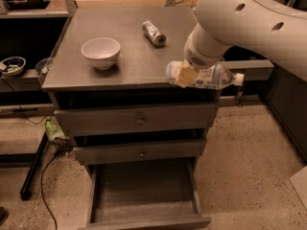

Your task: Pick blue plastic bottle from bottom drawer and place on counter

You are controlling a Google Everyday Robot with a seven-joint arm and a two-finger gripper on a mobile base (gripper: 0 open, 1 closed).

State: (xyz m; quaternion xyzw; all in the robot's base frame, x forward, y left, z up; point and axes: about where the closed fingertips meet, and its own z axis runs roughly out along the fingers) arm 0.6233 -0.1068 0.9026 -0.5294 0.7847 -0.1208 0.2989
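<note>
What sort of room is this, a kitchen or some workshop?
Probably a robot test lab, not a home: a grey three-drawer cabinet on a bare speckled floor, and a big white robot arm whose gripper holds a small clear plastic bottle at the flat grey counter edge.

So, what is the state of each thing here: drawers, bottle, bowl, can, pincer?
Bottom drawer: pulled open.
Middle drawer: shut.
Top drawer: shut.
Bottle: held level, cap to the right, at the counter's front right corner.
Pincer: shut on the bottle, at that corner.
Bowl: upright on the counter.
Can: lying on its side on the counter.
</note>
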